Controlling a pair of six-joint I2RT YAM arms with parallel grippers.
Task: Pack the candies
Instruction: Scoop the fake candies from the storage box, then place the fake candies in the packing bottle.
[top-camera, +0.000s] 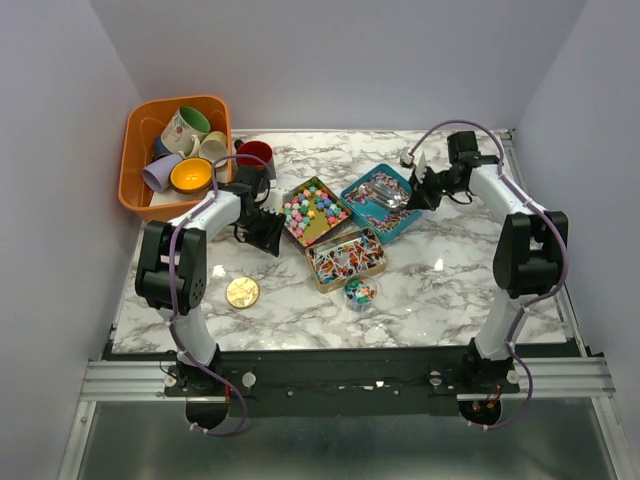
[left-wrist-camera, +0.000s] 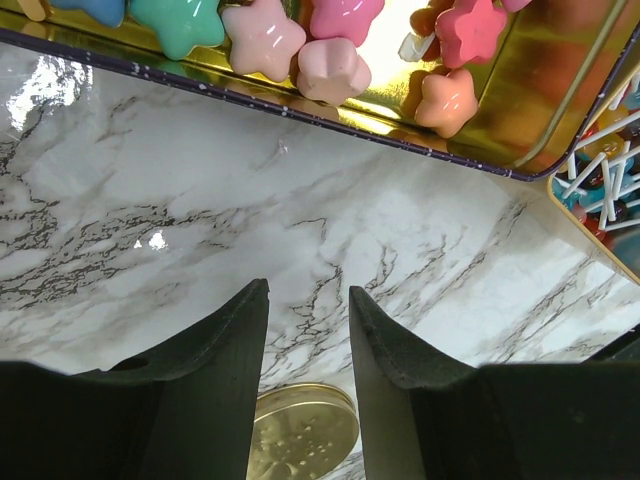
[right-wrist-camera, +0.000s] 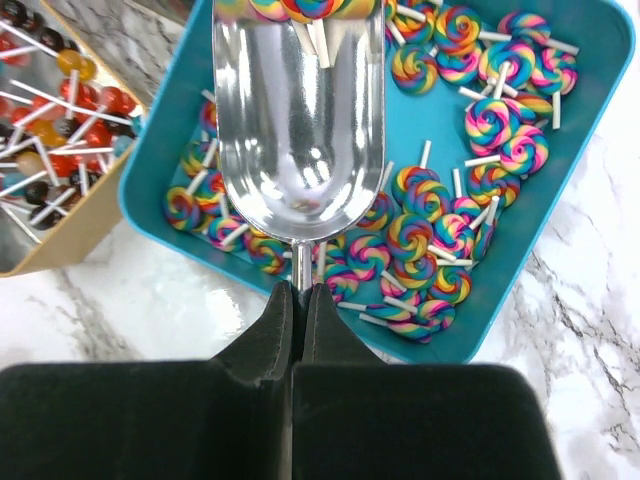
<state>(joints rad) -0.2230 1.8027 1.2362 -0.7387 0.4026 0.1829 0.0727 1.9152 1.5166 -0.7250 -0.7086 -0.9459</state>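
Observation:
Three open tins hold candies. A gold tin (top-camera: 330, 232) holds pastel star candies (top-camera: 312, 209), also in the left wrist view (left-wrist-camera: 265, 40). A teal tin (top-camera: 352, 186) holds rainbow swirl lollipops (right-wrist-camera: 500, 120). A second gold tin (top-camera: 322, 277) holds small ball lollipops (top-camera: 345, 255). A small glass jar (top-camera: 359, 292) of mixed sweets stands in front of them. My right gripper (right-wrist-camera: 298, 290) is shut on the handle of a silver scoop (right-wrist-camera: 298, 130) over the teal tin, a few lollipops at its far end. My left gripper (left-wrist-camera: 308, 295) is open and empty above the marble, left of the star tin.
An orange basket (top-camera: 135, 160) of ceramic mugs stands at the back left, with a dark red mug (top-camera: 256, 155) beside it. A flat gold lid (top-camera: 242, 292) lies on the marble table (top-camera: 450, 290) near the left arm, and shows under my left fingers (left-wrist-camera: 300, 430).

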